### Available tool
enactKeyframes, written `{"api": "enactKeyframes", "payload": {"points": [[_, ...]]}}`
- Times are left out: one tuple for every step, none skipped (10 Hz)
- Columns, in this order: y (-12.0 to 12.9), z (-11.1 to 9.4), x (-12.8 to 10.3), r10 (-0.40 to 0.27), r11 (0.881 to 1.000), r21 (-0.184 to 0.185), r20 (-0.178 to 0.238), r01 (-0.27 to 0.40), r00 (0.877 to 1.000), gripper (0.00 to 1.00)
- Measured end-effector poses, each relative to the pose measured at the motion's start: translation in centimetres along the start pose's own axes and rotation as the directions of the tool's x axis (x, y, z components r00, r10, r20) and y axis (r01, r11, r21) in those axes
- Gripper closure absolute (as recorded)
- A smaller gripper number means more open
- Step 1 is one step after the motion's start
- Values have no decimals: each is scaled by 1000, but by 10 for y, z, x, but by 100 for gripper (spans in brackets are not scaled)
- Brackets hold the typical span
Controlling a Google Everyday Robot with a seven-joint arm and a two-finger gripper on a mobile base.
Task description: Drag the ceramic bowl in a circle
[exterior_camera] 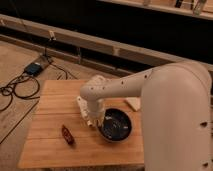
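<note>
Right now the ceramic bowl (118, 126), round, shallow and glossy black with pale flecks, is sitting toward the right front of the wooden plank table (50, 150). The end effector (98, 120) is resting at its rim on the camera's left, clenched and apparently pinching it. The grasp is looking done, so the next move is calling for a smooth sliding loop across the wood, steering clear of the small reddish-brown object (67, 135) lying nearby.
</note>
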Motion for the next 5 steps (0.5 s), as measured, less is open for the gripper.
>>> {"api": "enactKeyframes", "payload": {"points": [[1, -4, -10, -23, 1000, 8, 16, 23, 1000, 100], [6, -6, -21, -49, 999, 11, 30, 49, 998, 100], [12, -7, -25, -67, 998, 8, 34, 67, 997, 100], [23, -8, -29, -90, 996, -4, 36, 90, 995, 100], [41, -10, -26, -117, 993, -33, 33, 118, 993, 100]]}}
